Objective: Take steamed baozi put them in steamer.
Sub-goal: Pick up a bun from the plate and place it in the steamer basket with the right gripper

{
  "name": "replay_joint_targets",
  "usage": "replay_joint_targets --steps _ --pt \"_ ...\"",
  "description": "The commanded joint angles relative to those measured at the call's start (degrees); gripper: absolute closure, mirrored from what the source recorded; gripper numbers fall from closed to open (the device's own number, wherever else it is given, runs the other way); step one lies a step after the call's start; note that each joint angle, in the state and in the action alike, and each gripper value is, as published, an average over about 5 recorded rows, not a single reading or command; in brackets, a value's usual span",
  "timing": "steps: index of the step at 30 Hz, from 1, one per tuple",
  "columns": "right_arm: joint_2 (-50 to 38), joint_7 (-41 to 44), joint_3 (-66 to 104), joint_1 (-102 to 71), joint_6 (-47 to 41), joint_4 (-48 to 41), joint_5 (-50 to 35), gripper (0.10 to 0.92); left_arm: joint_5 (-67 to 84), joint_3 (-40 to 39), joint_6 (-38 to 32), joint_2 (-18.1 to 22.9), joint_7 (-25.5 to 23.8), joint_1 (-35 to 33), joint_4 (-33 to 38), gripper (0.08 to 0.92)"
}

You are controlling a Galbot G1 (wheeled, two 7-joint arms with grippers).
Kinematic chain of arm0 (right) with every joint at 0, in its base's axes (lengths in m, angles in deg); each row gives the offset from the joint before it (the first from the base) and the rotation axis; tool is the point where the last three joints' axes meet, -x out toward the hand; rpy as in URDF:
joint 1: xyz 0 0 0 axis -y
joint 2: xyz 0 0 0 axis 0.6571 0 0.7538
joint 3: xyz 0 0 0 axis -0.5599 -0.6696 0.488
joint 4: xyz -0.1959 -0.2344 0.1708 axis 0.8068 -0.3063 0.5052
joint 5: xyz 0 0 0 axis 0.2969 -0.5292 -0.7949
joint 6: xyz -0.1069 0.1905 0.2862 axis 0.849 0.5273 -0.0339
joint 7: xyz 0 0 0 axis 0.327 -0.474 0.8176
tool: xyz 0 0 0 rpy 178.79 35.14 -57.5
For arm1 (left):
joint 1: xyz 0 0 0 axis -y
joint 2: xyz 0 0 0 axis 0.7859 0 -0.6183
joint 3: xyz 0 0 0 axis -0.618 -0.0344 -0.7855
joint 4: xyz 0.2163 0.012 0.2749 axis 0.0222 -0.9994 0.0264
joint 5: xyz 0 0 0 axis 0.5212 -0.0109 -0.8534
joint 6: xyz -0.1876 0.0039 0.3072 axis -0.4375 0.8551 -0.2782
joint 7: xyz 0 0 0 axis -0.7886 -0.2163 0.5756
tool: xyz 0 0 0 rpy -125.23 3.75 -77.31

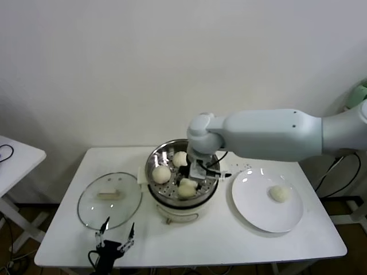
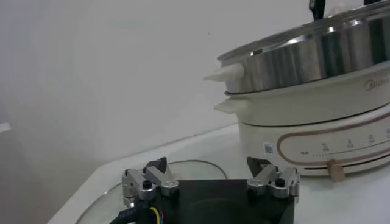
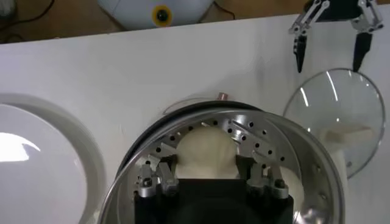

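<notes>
The steel steamer [image 1: 153, 161] stands mid-table on its cream cooker base. Two baozi [image 1: 161, 173] [image 1: 180, 158] lie in it. My right gripper [image 1: 192, 177] reaches down into the basket, its fingers pressed on both sides of a third baozi [image 1: 187, 188] at the near side. In the right wrist view that baozi [image 3: 206, 152] sits between the fingers [image 3: 167, 168] on the perforated bottom [image 3: 244, 131]. A fourth baozi [image 1: 280, 193] lies on the white plate [image 1: 252, 209] at the right. My left gripper [image 1: 116, 232] is parked open and empty at the table's front edge.
The glass lid [image 1: 109, 200] lies flat to the left of the cooker, just beyond the left gripper; it also shows in the left wrist view [image 2: 183, 170]. The cooker base [image 2: 317, 131] stands close to the left gripper's right side. A second table's corner [image 1: 17, 154] is far left.
</notes>
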Motion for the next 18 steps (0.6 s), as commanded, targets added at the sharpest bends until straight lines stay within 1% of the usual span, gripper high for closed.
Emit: replay_joint_targets --steps 1,4,7,9,11,15,18 --pt "1.93 -0.44 0.99 -4.4 1.61 -3.08 4.19 0.364 0.04 0.02 -0.09 0.01 -0.01 -0.01 -0.2 0.177" --pt "2.17 -1.2 1.41 -4.49 2.12 -3.66 4.12 0.351 0.04 0.03 -0.17 0.01 0.0 0.03 -0.28 0.177" --pt "2.13 -1.54 1.81 -4.07 2.63 -3.87 3.07 0.294 0.0 0.02 -0.18 0.02 0.0 0.07 -0.23 0.177" --pt "1.78 -1.05 1.81 -3.14 2.9 -3.74 1.53 0.245 0.0 0.03 -0.15 0.04 -0.01 0.05 -0.1 0.177" --pt "1.05 0.04 1.77 -1.49 3.18 -3.54 -0.68 0.216 0.0 0.03 -0.13 0.07 -0.02 0.02 0.04 0.177" --pt "-1.9 3.34 0.5 4.56 3.43 -3.71 -7.26 0.203 0.0 0.03 -0.13 0.16 -0.02 -0.02 0.18 0.177" --pt "-4.51 5.88 -3.11 10.14 3.3 -5.63 -12.76 0.203 -0.02 -0.04 -0.1 0.25 -0.03 -0.05 0.33 0.177"
